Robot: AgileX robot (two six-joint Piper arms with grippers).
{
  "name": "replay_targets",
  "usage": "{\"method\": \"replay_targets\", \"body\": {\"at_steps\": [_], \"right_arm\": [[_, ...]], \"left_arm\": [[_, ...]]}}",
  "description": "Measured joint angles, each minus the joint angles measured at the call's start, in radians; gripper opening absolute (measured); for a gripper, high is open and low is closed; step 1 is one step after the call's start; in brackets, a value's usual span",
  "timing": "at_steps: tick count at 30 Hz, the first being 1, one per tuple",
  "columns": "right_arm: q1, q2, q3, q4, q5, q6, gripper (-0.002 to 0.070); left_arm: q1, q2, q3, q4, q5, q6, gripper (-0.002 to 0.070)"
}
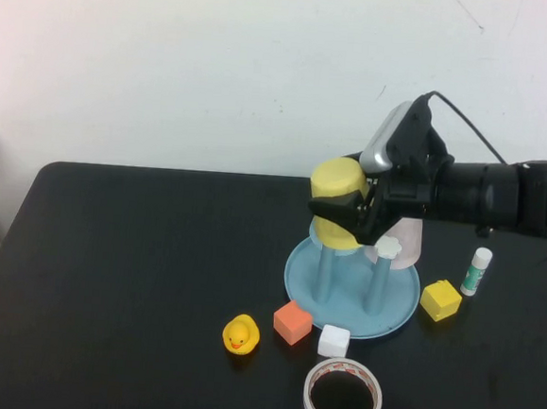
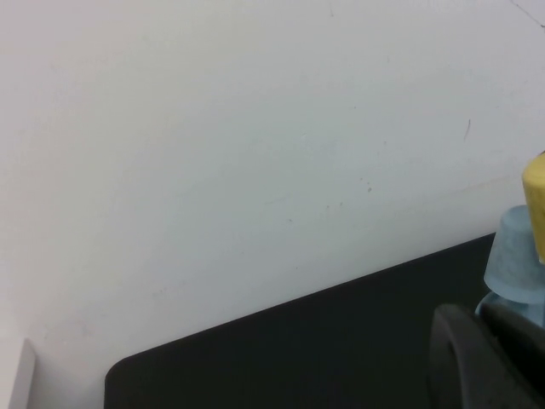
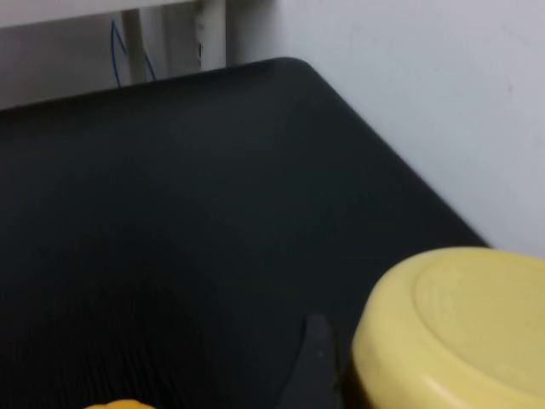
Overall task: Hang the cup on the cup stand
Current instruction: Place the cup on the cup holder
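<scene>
My right gripper (image 1: 341, 215) is open around the yellow cup (image 1: 340, 179), which is upside down over the left pegs of the cup stand (image 1: 346, 303). In the right wrist view the cup (image 3: 460, 332) fills the lower corner beside one dark finger (image 3: 317, 366). A light blue cup (image 2: 515, 260) sits on a peg right under the yellow one (image 2: 535, 204). My left gripper (image 2: 485, 358) shows only in its wrist view as dark shut fingers, away from the stand; it is out of the high view.
A pale pink cup (image 1: 405, 245) hangs on the stand's right side behind a white knob (image 1: 388, 244). Around the base lie a yellow duck (image 1: 240, 335), orange cube (image 1: 293, 322), white cube (image 1: 334, 340), yellow cube (image 1: 440, 299), tape roll (image 1: 343, 398) and glue stick (image 1: 478, 271).
</scene>
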Motion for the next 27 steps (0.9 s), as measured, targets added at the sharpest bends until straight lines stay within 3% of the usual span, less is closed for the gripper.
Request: {"method": "replay_targets", "body": {"at_steps": [18, 23, 27], "right_arm": [[0.0, 0.065, 0.0, 0.001, 0.035, -0.022, 0.0587], [0.0, 0.065, 0.0, 0.001, 0.027, -0.022, 0.0661], [0.0, 0.065, 0.0, 0.001, 0.016, -0.02, 0.0665]], "left_arm": [[0.0, 0.0, 0.0, 0.0, 0.0, 0.017, 0.0], [0.0, 0.0, 0.0, 0.0, 0.0, 0.024, 0.0], [0.0, 0.0, 0.0, 0.0, 0.001, 0.028, 0.0]]}}
